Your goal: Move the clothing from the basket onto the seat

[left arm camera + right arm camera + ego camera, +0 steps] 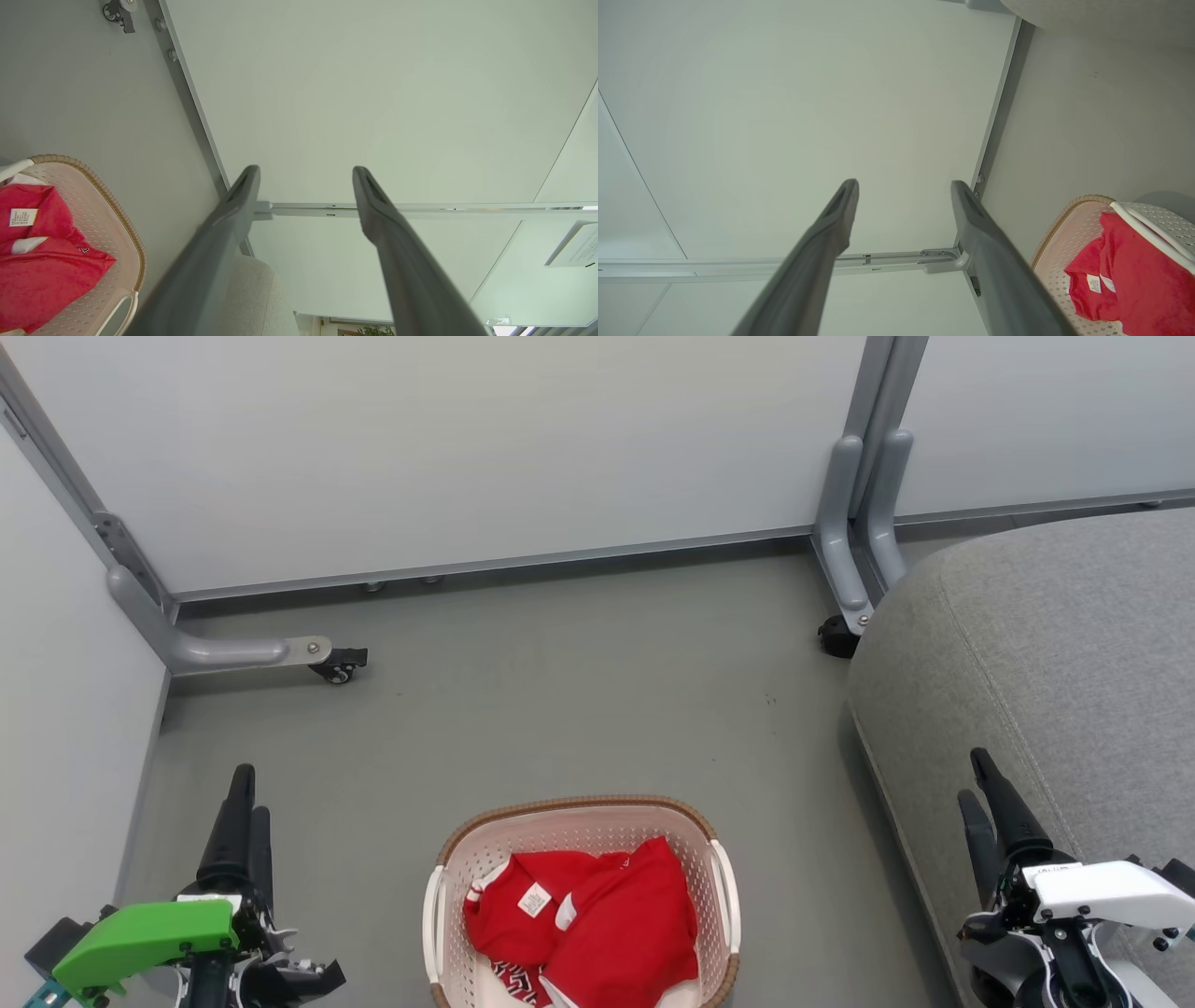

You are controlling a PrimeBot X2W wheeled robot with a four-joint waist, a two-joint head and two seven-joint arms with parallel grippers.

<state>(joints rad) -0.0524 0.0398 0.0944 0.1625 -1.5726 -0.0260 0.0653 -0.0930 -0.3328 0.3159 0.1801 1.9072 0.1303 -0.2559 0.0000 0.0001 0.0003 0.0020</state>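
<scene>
Fingers spread on both sides: my left fingers (233, 210) stand apart with nothing between them, my right fingers (833, 219) likewise; the grey seat (1055, 644) rises at my right; the basket (579, 807) sits on the floor (560, 709) between my arms, near the seat; the red clothing (607, 915) lies heaped inside it.

Head camera looks down, wrist cameras face partition (373, 93), all share basket (579, 801)
</scene>
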